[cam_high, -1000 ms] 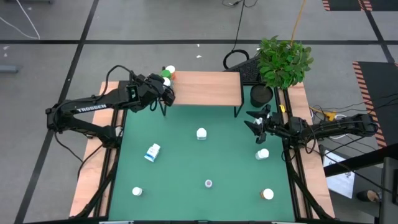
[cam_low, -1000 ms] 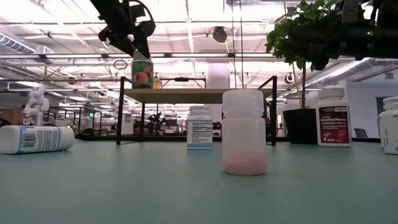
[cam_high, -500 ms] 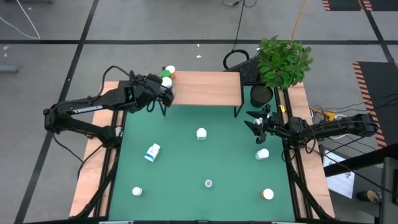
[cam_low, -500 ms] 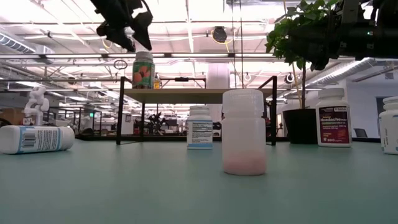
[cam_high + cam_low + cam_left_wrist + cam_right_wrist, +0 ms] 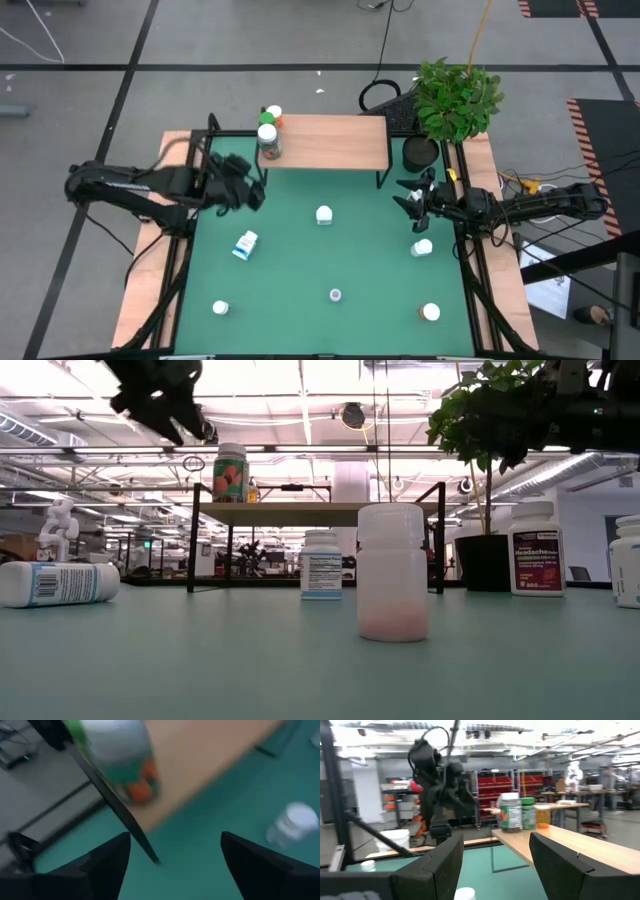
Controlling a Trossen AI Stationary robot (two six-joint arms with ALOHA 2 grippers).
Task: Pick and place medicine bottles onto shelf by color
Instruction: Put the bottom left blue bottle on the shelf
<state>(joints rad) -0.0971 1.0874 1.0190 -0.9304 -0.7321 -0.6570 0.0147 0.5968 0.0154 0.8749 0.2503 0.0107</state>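
A white-capped bottle with a green and orange label [image 5: 267, 141] stands upright on the left end of the wood-topped shelf [image 5: 330, 142]. Behind it stand a green-capped bottle and a white-capped orange bottle [image 5: 272, 117]. It also shows in the low view [image 5: 229, 472] and the left wrist view [image 5: 122, 760]. My left gripper [image 5: 252, 192] is open and empty, over the mat left of and nearer than the shelf. My right gripper [image 5: 410, 196] is open and empty, over the mat's right side. Several white bottles stand on the green mat, and one [image 5: 245, 244] lies on its side.
A potted plant [image 5: 455, 100] in a black pot [image 5: 422, 152] stands right of the shelf. On the mat are a clear bottle [image 5: 392, 572], a white bottle [image 5: 324, 214] and bottles near the right edge [image 5: 422, 247] and the near edge [image 5: 220, 308]. The shelf's middle and right end are bare wood.
My left gripper has let go of the green and orange labelled bottle, moved off its cap and drawn back toward the table's left and near edges. The bottle stays upright on the shelf's left end.
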